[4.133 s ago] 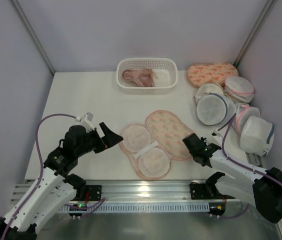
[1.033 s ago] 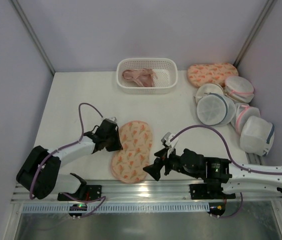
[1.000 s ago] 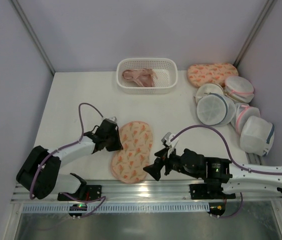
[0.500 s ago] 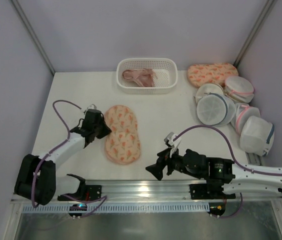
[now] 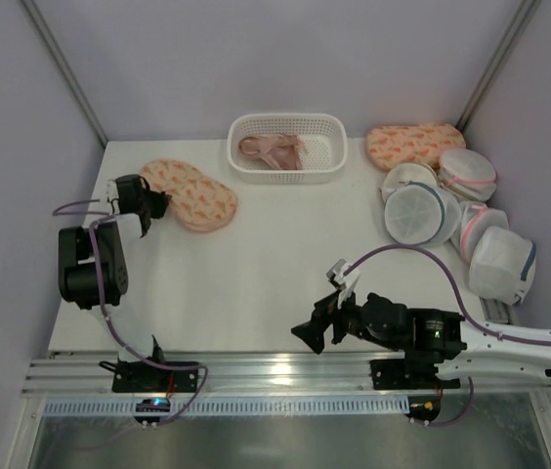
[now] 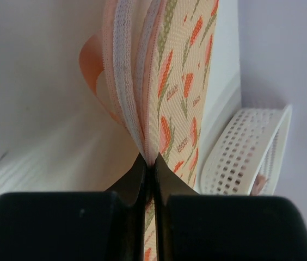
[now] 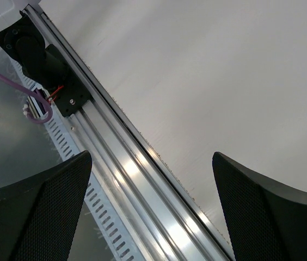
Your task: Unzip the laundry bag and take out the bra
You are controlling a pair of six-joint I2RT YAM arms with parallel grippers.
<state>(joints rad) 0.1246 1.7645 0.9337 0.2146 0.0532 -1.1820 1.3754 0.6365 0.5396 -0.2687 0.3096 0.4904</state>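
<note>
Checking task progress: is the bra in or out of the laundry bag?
Out. The bra lies in the white basket, apart from the laundry bag, which the left gripper pinches with shut jaws.

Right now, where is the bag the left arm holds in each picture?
Top: the bag lies at the table's far left, left of the white basket.
Left wrist: the bag stands in the middle, pinched edge-on by the fingers; the basket is at right.
Right wrist: not in it.
Shared landmark: the basket, in the top and left wrist views.
</note>
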